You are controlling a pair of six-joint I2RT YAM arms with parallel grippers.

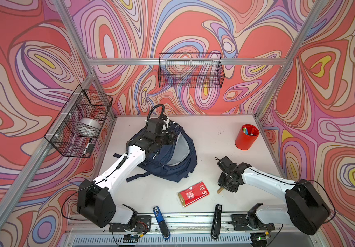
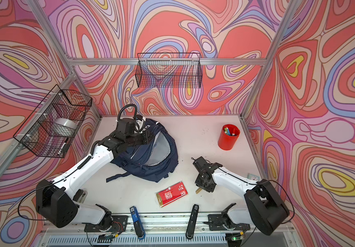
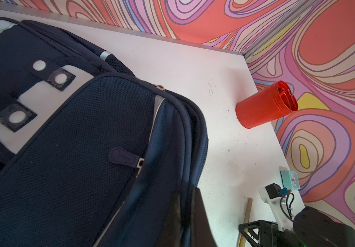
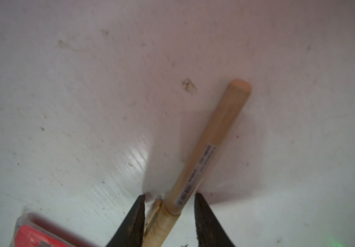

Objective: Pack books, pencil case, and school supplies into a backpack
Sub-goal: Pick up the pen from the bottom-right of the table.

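The tan pen (image 4: 210,145) lies flat on the white table (image 1: 215,132), near the front edge and toward the right side. The right claw (image 4: 169,198) points straight down over the pen's lower end, narrowly open. Its jaws stand astride the barrel, one just beside it, with a sliver of table showing at the other. The right arm reaches in low from the front right corner, its wrist bent down. Just beside the pen, toward the middle, lies the red packet (image 1: 193,194), apart from the claw. The navy backpack (image 1: 172,169) sits at mid-table nearer the left edge, its mouth gaping toward the right and showing grey lining. The left claw (image 1: 172,136) is closed on the rim of that mouth, and its arm stretches across the bag from the front left corner. Bare table runs between bag and pen. A red cup (image 1: 246,136) stands by the right edge, and two staplers (image 1: 160,222) lie along the front edge.
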